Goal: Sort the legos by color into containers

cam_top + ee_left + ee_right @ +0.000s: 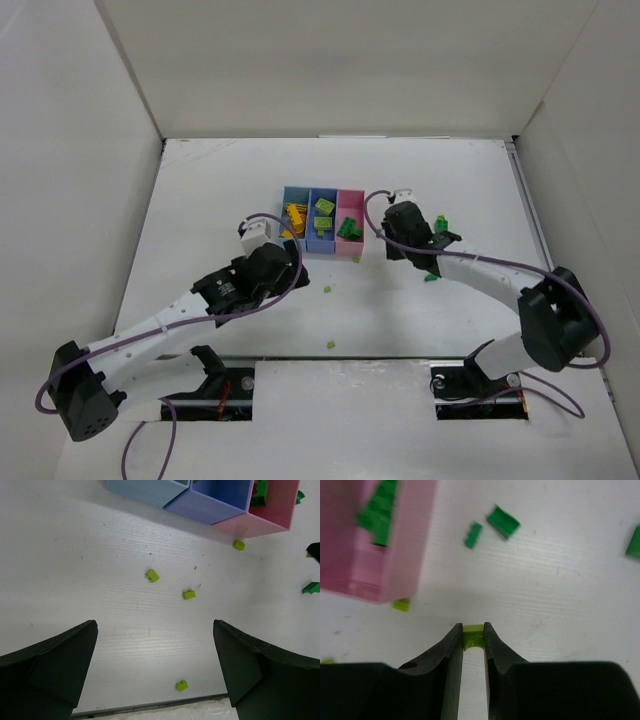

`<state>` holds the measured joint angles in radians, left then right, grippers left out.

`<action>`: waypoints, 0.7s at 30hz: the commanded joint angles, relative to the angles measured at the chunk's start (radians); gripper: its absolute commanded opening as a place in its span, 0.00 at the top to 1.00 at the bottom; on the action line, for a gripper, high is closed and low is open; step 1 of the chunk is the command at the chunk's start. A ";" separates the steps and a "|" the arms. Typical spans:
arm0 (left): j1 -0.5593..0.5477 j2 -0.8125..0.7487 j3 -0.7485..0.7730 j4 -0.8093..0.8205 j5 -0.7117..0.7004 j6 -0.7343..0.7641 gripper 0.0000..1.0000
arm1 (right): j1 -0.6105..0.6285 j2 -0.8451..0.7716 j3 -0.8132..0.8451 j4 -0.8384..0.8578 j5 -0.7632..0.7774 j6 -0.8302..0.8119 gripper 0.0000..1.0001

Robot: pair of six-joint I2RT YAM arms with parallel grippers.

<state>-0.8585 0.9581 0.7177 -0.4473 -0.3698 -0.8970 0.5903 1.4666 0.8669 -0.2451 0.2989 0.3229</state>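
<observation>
While left gripper (155, 626) gapes wide, right gripper (473, 630) pinches a lime brick (473, 637) just outside the pink bin (407, 555).

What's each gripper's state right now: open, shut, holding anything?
Left gripper: open, holding nothing.
Right gripper: shut on a lime lego.

A lab rig: white-walled enclosure (350, 70) around table (215, 195).
</observation>
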 commanded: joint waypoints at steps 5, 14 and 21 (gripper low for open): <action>-0.007 -0.022 -0.029 -0.001 -0.021 -0.032 0.00 | 0.103 -0.031 0.217 0.065 -0.081 -0.172 0.81; -0.007 0.018 -0.047 0.019 -0.012 -0.071 0.00 | 0.183 0.245 0.513 0.086 -0.141 -0.234 0.78; -0.007 0.027 -0.058 0.048 -0.012 -0.080 0.04 | 0.183 0.319 0.574 0.086 -0.178 -0.243 0.50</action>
<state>-0.8585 0.9882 0.6727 -0.4347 -0.3691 -0.9596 0.7715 1.8103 1.3777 -0.1936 0.1482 0.1005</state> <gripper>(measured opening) 0.963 0.489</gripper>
